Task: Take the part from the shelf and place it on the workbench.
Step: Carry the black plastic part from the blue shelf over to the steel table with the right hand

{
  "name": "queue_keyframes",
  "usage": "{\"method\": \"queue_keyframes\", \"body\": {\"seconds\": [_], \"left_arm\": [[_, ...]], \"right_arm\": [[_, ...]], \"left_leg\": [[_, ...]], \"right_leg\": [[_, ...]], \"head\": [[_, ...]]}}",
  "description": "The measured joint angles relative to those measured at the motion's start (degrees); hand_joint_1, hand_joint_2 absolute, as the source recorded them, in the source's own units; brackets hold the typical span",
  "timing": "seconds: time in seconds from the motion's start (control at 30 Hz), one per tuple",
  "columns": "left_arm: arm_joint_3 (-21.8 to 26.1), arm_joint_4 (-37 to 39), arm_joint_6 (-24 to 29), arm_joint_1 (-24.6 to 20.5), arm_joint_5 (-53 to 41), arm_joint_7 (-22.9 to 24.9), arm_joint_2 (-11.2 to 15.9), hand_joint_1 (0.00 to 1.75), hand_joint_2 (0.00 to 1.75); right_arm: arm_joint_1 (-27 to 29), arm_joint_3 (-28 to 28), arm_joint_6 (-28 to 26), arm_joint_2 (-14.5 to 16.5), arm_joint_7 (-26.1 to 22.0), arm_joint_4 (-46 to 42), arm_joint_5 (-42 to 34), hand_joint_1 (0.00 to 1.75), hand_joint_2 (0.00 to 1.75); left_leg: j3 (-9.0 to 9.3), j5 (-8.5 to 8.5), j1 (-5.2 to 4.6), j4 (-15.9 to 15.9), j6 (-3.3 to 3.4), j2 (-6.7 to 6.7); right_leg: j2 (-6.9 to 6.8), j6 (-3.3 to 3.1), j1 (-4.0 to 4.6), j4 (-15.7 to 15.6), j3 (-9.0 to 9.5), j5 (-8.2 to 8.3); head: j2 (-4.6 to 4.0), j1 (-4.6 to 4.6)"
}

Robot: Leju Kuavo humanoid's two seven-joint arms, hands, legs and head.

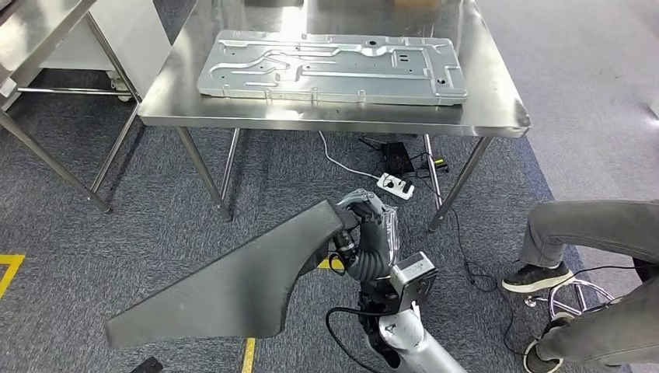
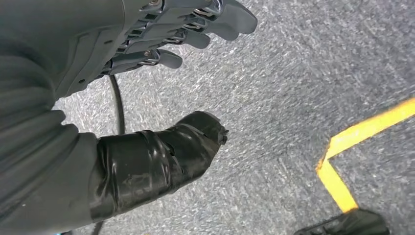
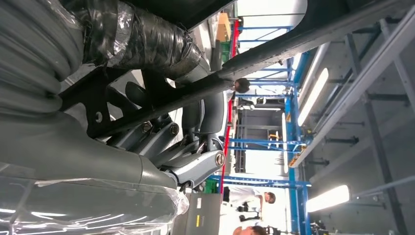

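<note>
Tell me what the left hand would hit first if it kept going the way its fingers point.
Probably the grey carpet floor: the left hand hangs empty with its fingers toward it and nothing shows between, though depth is hard to judge.

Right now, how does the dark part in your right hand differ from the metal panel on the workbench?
The dark part is matte black, wedge-shaped and smooth; the metal panel is shiny silver, rectangular and embossed with ribs and holes. The dark part is held by the right hand above the carpet, while the metal panel lies flat on the workbench. Both are broad and flat.
</note>
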Motion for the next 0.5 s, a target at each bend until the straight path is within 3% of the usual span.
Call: {"method": "queue_keyframes", "body": {"seconds": [0.07,0.1,0.17,0.23,0.33,0.4,0.5], "left_arm": [[0.00,0.00,-0.03,0.06,0.00,0.00,-0.11,0.00,1.75],[0.00,0.00,-0.03,0.08,0.00,0.01,-0.16,0.00,1.75],[0.00,0.00,-0.02,0.05,0.00,0.01,-0.26,0.00,1.75],[0.00,0.00,-0.02,-0.04,0.01,0.01,-0.37,0.00,1.75],[-0.01,0.00,-0.07,-0.16,-0.03,0.01,-0.42,0.00,1.75],[-0.02,0.00,-0.10,-0.33,-0.17,0.05,-0.42,0.00,1.75],[-0.04,0.00,-0.15,-0.74,-0.52,0.26,-0.44,0.00,1.75]], "right_arm": [[0.18,-0.02,0.00,-0.19,0.06,0.01,0.00,1.71,1.75],[0.23,-0.02,0.00,-0.28,0.09,0.01,0.00,1.71,1.75],[0.24,-0.06,0.00,-0.42,0.10,0.02,-0.01,1.71,1.75],[0.19,-0.13,0.00,-0.48,0.13,0.02,-0.02,1.71,1.75],[0.20,-0.20,0.03,-0.53,0.17,-0.04,-0.02,1.71,1.75],[0.07,-0.22,0.19,-0.55,0.19,-0.13,-0.02,1.71,1.75],[-0.18,-0.22,0.89,-0.56,0.21,-0.27,-0.02,1.71,1.75]], "left_leg": [[0.89,-0.79,-0.10,0.02,0.08,-0.06],[1.55,-1.26,-0.13,0.03,0.05,-0.11],[2.97,-2.35,-0.17,0.06,-0.20,-0.18],[3.64,-3.24,-0.25,0.13,-0.74,-0.24],[3.91,-3.79,-0.26,0.33,-1.63,-0.18],[3.19,-4.20,-0.15,2.51,-2.14,-0.12],[-2.62,-6.87,0.09,11.83,-2.93,-0.06]], "right_leg": [[0.00,0.00,0.01,3.03,-3.37,-0.27],[0.00,-0.13,0.03,1.53,-3.58,1.32],[0.01,-0.67,0.18,-5.51,-2.02,6.93],[-0.02,-1.31,0.47,-10.86,-0.65,9.80],[0.12,-2.22,0.54,-12.03,0.13,9.74],[0.15,-2.79,0.27,-12.59,1.26,9.54],[0.08,-3.33,0.09,-12.95,2.55,8.80]], "head": [[0.00,0.04],[0.00,0.04],[0.00,0.09],[0.00,0.05],[0.00,0.01],[0.00,-0.03],[0.00,-0.17]]}}
